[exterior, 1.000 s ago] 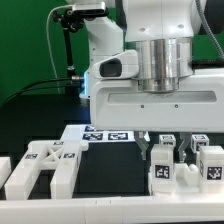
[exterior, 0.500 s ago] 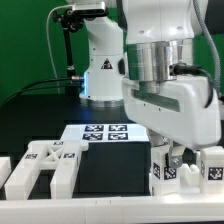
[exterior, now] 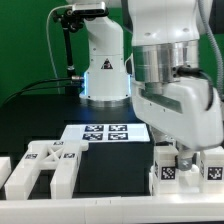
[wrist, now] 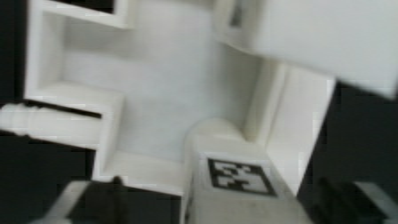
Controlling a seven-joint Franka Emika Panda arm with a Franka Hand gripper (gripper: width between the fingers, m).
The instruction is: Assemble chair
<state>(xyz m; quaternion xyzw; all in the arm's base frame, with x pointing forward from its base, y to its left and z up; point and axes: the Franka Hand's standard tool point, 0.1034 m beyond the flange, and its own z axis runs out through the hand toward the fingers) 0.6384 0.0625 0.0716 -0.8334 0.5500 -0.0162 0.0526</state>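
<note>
I see my end effector [exterior: 183, 160] spread wide astride a tagged chair part [wrist: 237, 175], exterior view's right, gaps both sides.

Counted in the exterior view: one robot arm [exterior: 165, 60] with one end effector [exterior: 187, 158], and one marker board [exterior: 75, 133] lying on the surface [exterior: 30, 120]; four tags show on it. Chair parts at that view's left: one large frame-like part [exterior: 50, 165] and one bar [exterior: 5, 172] at the edge. At its right, two small tagged blocks [exterior: 165, 172] show plainly; any others between them are hidden. In the wrist view, one tag [wrist: 237, 175] shows.
</note>
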